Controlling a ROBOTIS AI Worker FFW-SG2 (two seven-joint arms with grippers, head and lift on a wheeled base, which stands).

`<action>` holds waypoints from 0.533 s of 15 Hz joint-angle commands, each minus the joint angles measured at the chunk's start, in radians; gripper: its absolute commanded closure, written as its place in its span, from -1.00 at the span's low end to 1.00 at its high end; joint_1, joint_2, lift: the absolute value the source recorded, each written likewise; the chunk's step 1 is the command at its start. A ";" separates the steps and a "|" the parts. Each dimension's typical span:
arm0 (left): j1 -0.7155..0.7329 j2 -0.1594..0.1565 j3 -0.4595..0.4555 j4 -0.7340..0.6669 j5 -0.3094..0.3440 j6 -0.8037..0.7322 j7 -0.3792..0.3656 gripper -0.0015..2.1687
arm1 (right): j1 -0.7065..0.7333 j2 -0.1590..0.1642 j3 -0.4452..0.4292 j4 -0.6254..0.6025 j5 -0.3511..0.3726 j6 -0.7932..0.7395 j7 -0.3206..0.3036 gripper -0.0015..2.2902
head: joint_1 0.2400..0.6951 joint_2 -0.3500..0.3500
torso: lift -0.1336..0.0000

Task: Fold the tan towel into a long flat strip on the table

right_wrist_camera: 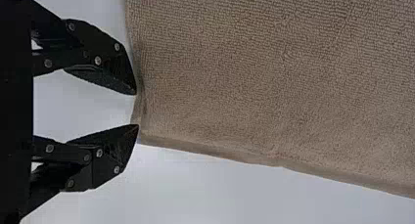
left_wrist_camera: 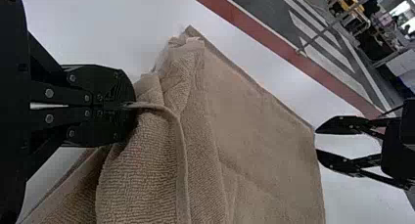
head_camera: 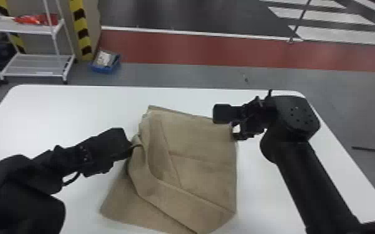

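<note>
The tan towel (head_camera: 202,137) lies on the white desk (head_camera: 71,105). The left hand (head_camera: 130,147) is pinching its raised fold; the right hand (head_camera: 225,125) is spread at its far right corner. Beyond the desk there stand a white rack (head_camera: 34,67), bearing something red (head_camera: 37,20), and a blue box (head_camera: 103,69).

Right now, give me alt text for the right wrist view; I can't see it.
Black open jaws of the right gripper sit at the edge of the tan towel, not gripping it; the towel lies on the white table.
</note>
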 commanded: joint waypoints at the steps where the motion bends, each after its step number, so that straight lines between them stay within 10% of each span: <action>1: -0.002 0.001 -0.001 0.005 0.001 -0.012 0.000 0.97 | -0.001 0.002 0.001 0.006 0.008 0.008 0.006 0.11 | 1.00 -0.45 | -0.85; 8: -0.004 0.002 -0.001 0.007 0.004 -0.030 0.000 0.97 | 0.006 -0.002 -0.045 -0.019 -0.043 0.054 0.015 0.29 | 1.00 -0.51 | -0.85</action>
